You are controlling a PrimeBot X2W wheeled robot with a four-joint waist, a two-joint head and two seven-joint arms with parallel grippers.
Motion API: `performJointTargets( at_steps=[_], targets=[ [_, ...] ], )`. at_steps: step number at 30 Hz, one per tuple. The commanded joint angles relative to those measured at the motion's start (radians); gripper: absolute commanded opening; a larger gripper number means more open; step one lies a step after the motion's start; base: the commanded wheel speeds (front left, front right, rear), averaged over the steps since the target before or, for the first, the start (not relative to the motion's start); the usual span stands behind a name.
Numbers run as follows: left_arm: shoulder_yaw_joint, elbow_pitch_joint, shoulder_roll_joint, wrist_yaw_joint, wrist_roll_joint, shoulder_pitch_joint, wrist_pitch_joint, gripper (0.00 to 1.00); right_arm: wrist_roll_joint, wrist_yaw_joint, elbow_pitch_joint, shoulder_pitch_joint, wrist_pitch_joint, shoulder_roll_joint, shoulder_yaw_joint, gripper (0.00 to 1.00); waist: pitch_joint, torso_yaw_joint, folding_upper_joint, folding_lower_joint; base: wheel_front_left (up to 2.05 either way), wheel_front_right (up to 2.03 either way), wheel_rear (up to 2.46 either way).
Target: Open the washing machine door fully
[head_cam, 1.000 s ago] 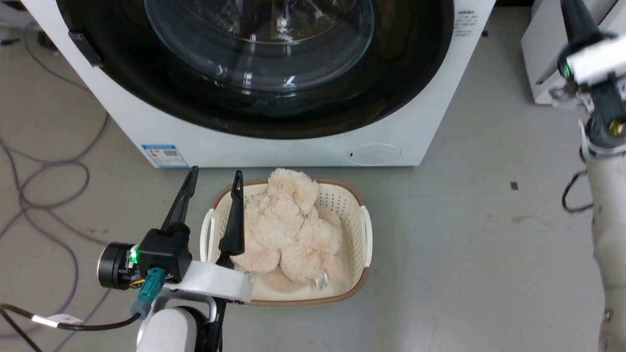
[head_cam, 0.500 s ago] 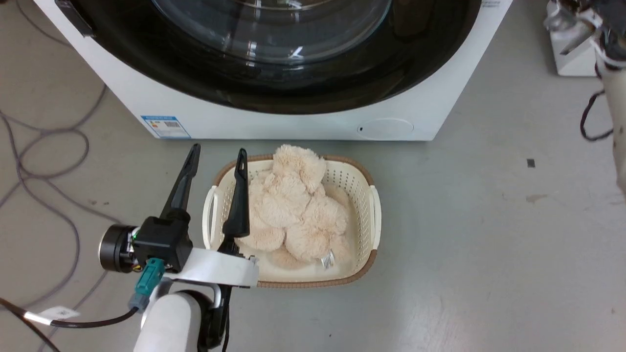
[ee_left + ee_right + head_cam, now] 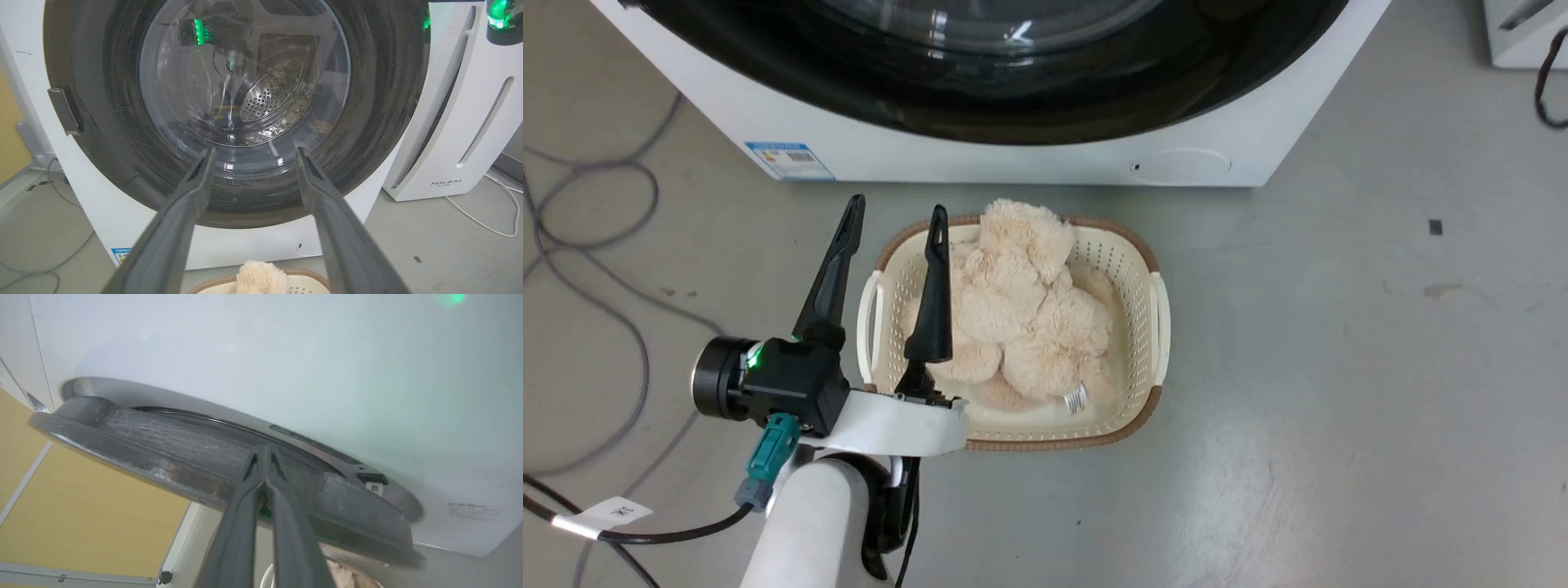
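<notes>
The left tool (image 3: pixel 898 206) has its fingers spread wide and empty, in front of the washing machine (image 3: pixel 1013 163), above the basket (image 3: pixel 1156 310) of plush (image 3: pixel 1029 310) on the floor before it. On the machine's front the washing machine door (image 3: pixel 245 81) seemingly isn't swung out yet. The right tool (image 3: pixel 264 449) is pinched shut, tips at the door's rim. Over the last second the head camera shifted — machine slid up-frame, both arms moved too — likely repositioning, opening still ahead.

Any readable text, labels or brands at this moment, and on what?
"FEELBIRD", on the white appliance; the smaller line beneath is unreadable.
Too small to read: blue sticker on the washing machine.
Blurred: grey print on its front.
Unreadable: cable tag, toy tag.
</notes>
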Motion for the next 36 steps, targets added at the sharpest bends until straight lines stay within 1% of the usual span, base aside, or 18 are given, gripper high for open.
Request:
performJointTargets(
  at_steps=[1,7,13,26,36],
  targets=[
    [-0.006,-0.005,0.001,0.007,-0.007,-0.022,-0.011,1.00,0.028,0.001,0.029,-0.053,0.024,0.001,0.019,0.00,0.012,0.003,0.0000,-0.0001,0.00,0.00,0.00],
    [-0.021,-0.003,0.001,0.014,-0.016,-0.041,-0.024,1.00,0.067,0.001,0.075,-0.124,0.125,-0.005,0.075,0.00,0.034,0.008,0.0000,-0.0001,0.00,0.00,0.00],
    [-0.031,0.002,0.001,0.017,-0.024,-0.056,-0.035,1.00,0.121,0.001,0.106,-0.164,0.241,-0.020,0.116,0.00,0.045,0.011,0.0000,-0.0001,0.00,0.00,0.00],
    [-0.028,0.027,0.001,0.013,-0.019,-0.031,-0.035,1.00,0.145,0.001,0.055,-0.026,0.364,-0.030,0.135,0.00,-0.009,0.012,0.0000,-0.0001,0.00,0.00,0.00],
    [-0.020,0.069,0.001,-0.004,-0.006,0.023,-0.035,1.00,0.187,0.001,-0.009,0.122,0.435,-0.029,0.130,0.00,-0.096,0.023,0.0000,-0.0001,0.00,0.00,0.00]
  ],
)
